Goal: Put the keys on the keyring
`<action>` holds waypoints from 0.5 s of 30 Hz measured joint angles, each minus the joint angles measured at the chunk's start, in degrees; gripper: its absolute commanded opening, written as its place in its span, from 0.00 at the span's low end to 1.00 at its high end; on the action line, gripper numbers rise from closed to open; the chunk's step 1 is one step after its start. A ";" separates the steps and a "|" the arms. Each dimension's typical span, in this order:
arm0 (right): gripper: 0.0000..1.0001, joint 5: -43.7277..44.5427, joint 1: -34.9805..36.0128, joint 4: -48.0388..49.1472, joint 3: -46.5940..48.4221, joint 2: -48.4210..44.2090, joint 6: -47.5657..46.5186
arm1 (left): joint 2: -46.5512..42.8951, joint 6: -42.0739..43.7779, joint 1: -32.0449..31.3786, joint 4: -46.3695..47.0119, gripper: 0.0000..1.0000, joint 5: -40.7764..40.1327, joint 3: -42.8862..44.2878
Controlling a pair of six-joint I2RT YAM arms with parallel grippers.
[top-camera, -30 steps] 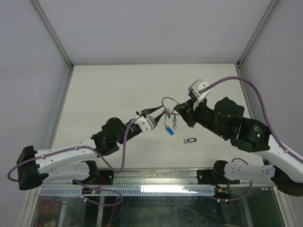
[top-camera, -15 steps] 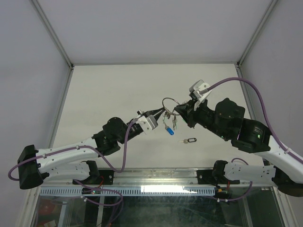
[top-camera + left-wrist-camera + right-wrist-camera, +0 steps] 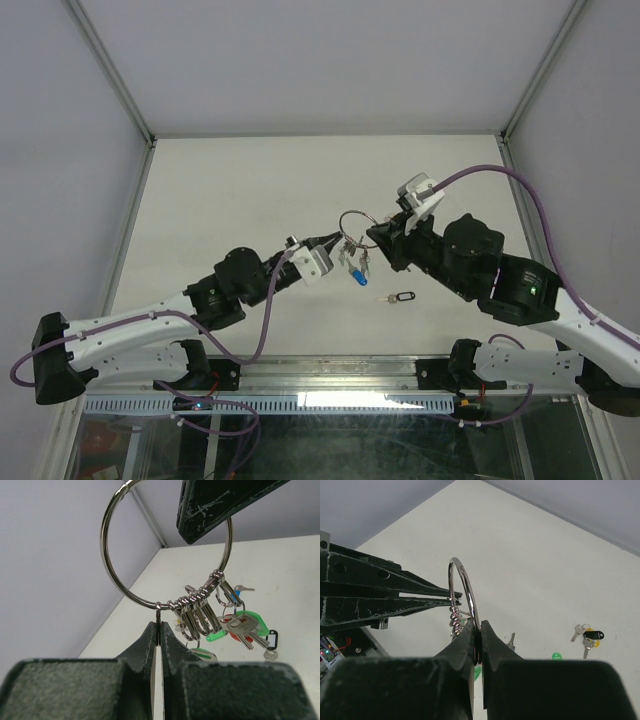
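The keyring point(image 3: 354, 217) is a thin silver wire ring held in the air between my two grippers. My left gripper point(image 3: 334, 241) is shut on a small metal loop threaded on the ring's lower edge point(image 3: 159, 614); its tips point(image 3: 159, 625) touch just under the wire point(image 3: 106, 560). My right gripper point(image 3: 376, 235) is shut on the ring wire point(image 3: 468, 594), its tips point(image 3: 476, 626) pinching it. Several small loops carry green-capped and red-capped keys point(image 3: 239, 626) dangling from the ring. A blue-capped key point(image 3: 358, 277) shows below the ring; I cannot tell whether it hangs or lies on the table.
A small black-and-yellow key bunch point(image 3: 398, 298) lies on the white table near the front; it also shows in the right wrist view point(image 3: 590, 635). A green cap point(image 3: 557, 656) shows beside my right fingers. Grey walls enclose the table on three sides.
Both grippers and the ring have hardly moved. The hanging keys swung a little. My left gripper has closed; my right stays shut.
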 measured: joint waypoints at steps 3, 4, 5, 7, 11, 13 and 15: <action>0.00 0.22 0.02 0.39 -0.85 0.04 0.94 | -0.50 1.09 0.00 -5.11 0.00 -0.28 1.55; 0.00 0.15 0.02 0.61 -1.09 0.04 1.11 | -0.52 1.49 0.00 -7.15 0.00 -0.44 2.45; 0.00 0.09 0.02 0.79 -1.29 0.02 1.22 | -0.52 1.99 0.00 -8.87 0.00 -0.74 3.28; 0.00 -0.55 0.02 1.66 -1.95 0.02 1.55 | -0.52 3.26 0.00 -13.11 0.00 -1.29 5.20; 0.00 -2.60 0.02 2.43 -3.10 0.28 1.84 | -0.52 6.47 -0.31 -21.07 0.00 -3.34 8.48; 0.00 -3.65 0.00 2.40 -3.30 0.85 2.16 | -0.52 8.44 -0.44 -24.30 0.00 -4.66 9.51; 0.00 -4.44 -0.02 2.40 -3.32 1.55 2.51 | -0.52 10.38 -0.74 -26.75 0.00 -6.14 10.19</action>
